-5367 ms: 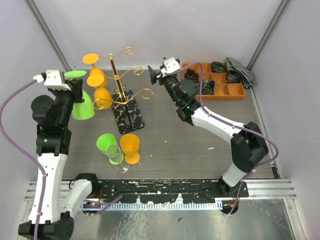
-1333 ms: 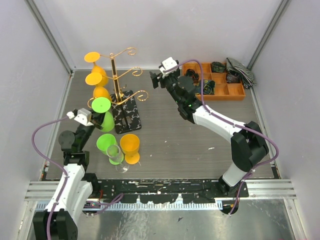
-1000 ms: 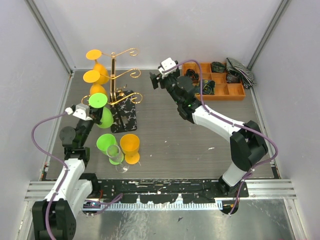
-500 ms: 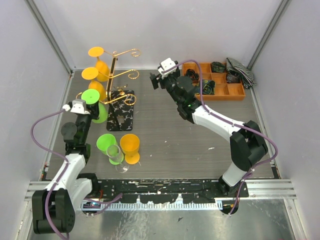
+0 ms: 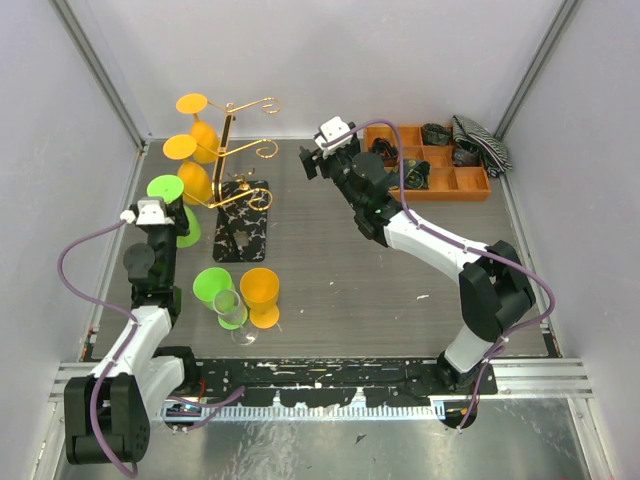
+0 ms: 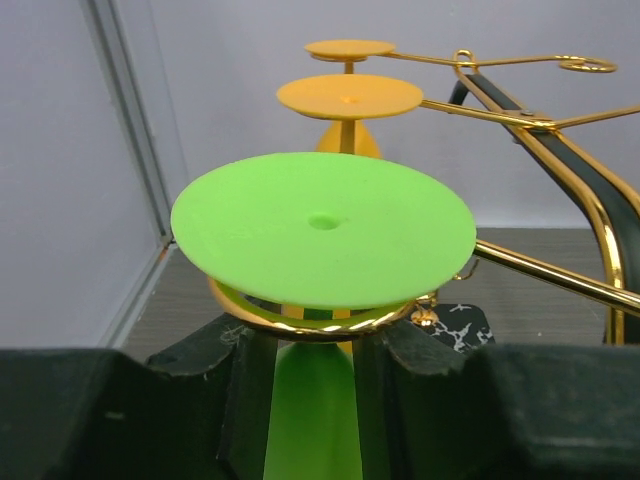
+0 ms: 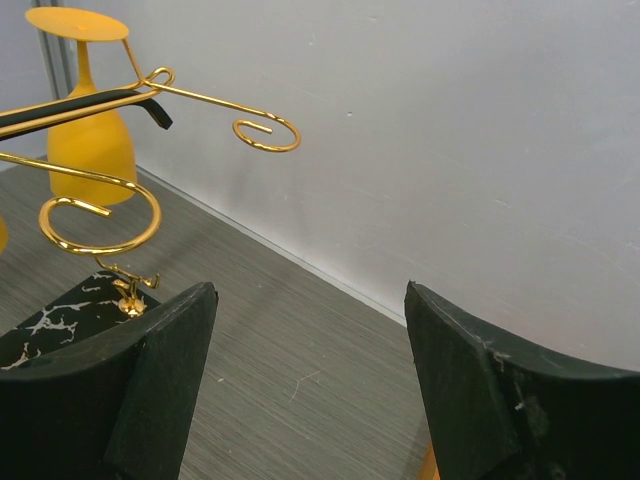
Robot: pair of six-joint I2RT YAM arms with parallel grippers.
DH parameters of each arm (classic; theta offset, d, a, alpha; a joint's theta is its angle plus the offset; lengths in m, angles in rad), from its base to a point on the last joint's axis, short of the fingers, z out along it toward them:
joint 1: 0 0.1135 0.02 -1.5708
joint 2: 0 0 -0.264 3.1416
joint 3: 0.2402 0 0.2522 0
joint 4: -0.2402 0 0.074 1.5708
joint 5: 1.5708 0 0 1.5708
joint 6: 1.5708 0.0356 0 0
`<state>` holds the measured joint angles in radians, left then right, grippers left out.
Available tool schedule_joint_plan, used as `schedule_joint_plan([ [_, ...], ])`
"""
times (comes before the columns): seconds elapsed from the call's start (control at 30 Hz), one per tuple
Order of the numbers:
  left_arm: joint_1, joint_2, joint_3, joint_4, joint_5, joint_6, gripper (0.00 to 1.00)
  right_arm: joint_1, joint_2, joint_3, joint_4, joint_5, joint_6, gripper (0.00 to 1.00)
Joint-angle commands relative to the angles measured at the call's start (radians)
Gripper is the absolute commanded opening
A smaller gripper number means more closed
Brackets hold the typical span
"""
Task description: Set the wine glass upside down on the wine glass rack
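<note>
On the rack (image 5: 243, 222), the green glass (image 6: 322, 228) hangs between the left fingers (image 6: 252, 395), grip unclear, right gripper (image 7: 310, 300) wide and empty; a snagging retreat could unhook it.

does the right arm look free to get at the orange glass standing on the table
Probably yes. The right gripper is open and empty, and the orange glass stands upright with bare table on that arm's side; the clear glass and green glass crowd only its other side.

wine glass rack (image 5: 228, 150) back left, wine glass (image 5: 165, 187) inverted on left arm; upright glasses (image 5: 260, 290) before it; tray (image 5: 470, 186) back right
</note>
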<state>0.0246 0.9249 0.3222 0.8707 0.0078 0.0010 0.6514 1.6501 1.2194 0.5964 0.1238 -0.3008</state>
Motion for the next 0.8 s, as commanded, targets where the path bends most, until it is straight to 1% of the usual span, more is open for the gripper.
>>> schedule_joint_plan([
  [0.0,0.003,-0.025,0.025,0.042,-0.105,0.050,0.41,-0.003,-0.004,0.024,0.039,0.019,-0.012,0.81],
  [0.27,0.003,-0.120,0.008,-0.010,-0.115,0.080,0.41,-0.004,-0.003,0.024,0.036,0.019,-0.013,0.81],
  [0.43,0.003,-0.215,-0.014,-0.097,-0.065,0.084,0.41,-0.003,-0.003,0.021,0.034,0.020,-0.011,0.81],
  [0.57,0.003,-0.284,-0.037,-0.172,-0.010,0.080,0.43,-0.003,-0.001,0.021,0.032,0.019,-0.009,0.81],
  [0.77,0.003,-0.312,-0.068,-0.202,0.058,0.036,0.46,-0.003,-0.001,0.026,0.027,0.014,0.001,0.81],
])
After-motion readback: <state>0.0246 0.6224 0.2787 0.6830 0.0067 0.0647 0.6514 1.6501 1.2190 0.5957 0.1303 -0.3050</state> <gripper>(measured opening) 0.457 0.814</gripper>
